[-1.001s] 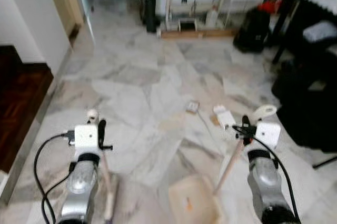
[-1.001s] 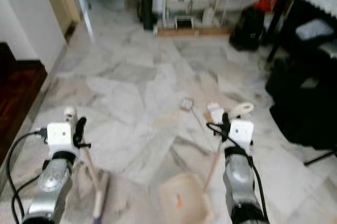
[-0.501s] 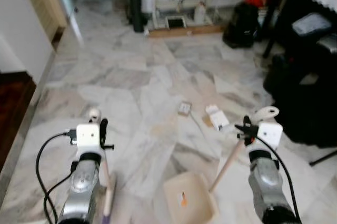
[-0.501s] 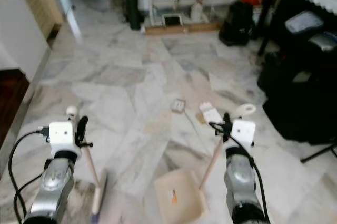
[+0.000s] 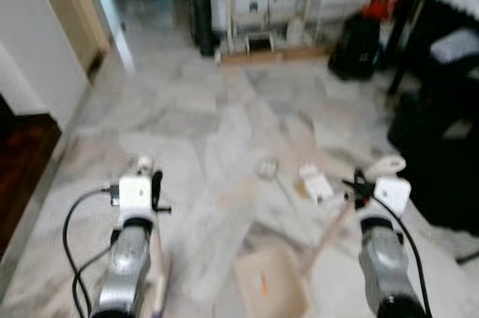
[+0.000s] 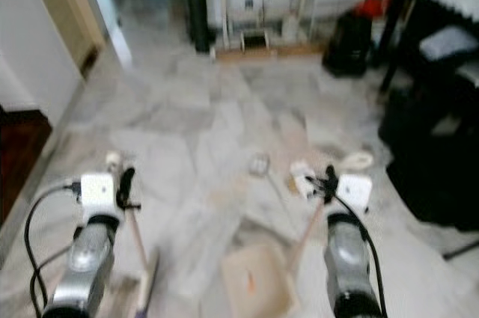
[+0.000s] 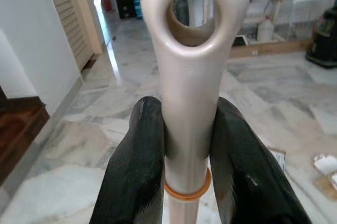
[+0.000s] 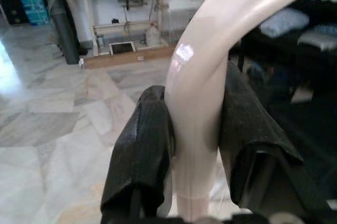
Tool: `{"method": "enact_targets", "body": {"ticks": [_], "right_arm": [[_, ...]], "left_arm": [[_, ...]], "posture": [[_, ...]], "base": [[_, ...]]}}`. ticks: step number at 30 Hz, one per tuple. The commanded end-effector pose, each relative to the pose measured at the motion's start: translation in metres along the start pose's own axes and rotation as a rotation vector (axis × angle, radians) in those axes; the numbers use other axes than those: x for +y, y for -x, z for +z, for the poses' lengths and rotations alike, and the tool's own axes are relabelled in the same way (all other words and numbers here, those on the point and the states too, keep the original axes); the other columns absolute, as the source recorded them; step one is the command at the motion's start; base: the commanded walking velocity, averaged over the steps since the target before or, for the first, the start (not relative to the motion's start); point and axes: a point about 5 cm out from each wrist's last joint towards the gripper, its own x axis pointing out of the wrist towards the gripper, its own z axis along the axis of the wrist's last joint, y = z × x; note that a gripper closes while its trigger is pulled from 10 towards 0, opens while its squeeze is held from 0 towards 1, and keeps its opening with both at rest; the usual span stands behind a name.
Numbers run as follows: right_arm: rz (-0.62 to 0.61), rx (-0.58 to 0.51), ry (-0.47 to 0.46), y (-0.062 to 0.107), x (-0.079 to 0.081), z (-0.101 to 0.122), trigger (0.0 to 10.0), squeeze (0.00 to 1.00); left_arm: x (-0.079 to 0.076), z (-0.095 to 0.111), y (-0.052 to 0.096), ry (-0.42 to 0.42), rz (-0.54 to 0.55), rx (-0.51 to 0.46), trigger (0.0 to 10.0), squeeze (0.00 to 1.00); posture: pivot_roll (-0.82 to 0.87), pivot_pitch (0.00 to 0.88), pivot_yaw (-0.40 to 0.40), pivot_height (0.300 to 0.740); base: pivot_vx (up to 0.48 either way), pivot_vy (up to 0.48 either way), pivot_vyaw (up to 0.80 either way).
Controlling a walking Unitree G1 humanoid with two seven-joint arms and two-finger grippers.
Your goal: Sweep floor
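Marble floor point(image 5: 224, 108) stretches ahead of me, with small scraps of litter point(image 5: 314, 182) lying near my right arm. My left gripper point(image 7: 185, 145) is clenched around the broom handle point(image 7: 189, 103), the broom slanting down to the floor beside that arm. My right gripper point(image 8: 195, 145) grasps the dustpan handle point(image 8: 202, 92), and the dustpan point(image 5: 269, 288) rests on the floor between my arms.
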Motion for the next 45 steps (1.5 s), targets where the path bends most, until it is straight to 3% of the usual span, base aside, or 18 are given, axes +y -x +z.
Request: {"method": "enact_targets", "body": {"ticks": [1, 25, 28, 29, 39, 45], "right_arm": [[0.025, -0.041, -0.009, -0.005, 0.01, 0.009, 10.0, 0.0], [0.037, -0.044, -0.02, -0.005, 0.013, 0.009, 10.0, 0.0], [0.037, -0.04, -0.014, -0.005, 0.013, 0.009, 10.0, 0.0], [0.064, -0.055, 0.026, -0.004, 0.016, 0.01, 10.0, 0.0], [0.091, -0.058, 0.009, -0.003, 0.019, 0.01, 10.0, 0.0], [0.095, -0.031, -0.004, -0.003, 0.021, 0.006, 10.0, 0.0]], "left_arm": [[0.006, 0.009, -0.004, -0.009, 0.013, -0.041, 10.0, 0.0], [0.006, 0.009, -0.004, 0.0, 0.024, -0.043, 10.0, 0.0], [0.007, 0.009, -0.004, 0.003, 0.027, -0.04, 10.0, 0.0], [0.007, 0.009, -0.004, 0.003, 0.028, -0.041, 10.0, 0.0], [0.007, 0.009, -0.004, 0.004, 0.034, -0.041, 10.0, 0.0], [0.008, 0.009, -0.005, 0.004, 0.039, -0.042, 10.0, 0.0]], "posture": [[-0.07, 0.0, 0.003, 0.74], [-0.07, 0.0, 0.002, 0.74], [-0.07, 0.0, 0.002, 0.74], [-0.07, 0.0, 0.002, 0.74], [-0.07, 0.0, 0.002, 0.74], [-0.07, 0.0, 0.001, 0.74]], "base": [[0.266, 0.0, 0.0], [0.293, 0.0, 0.0], [0.094, 0.385, 0.0], [0.0, 0.454, 0.0], [0.0, 0.441, 0.66], [0.25, 0.4, 0.0]]}}
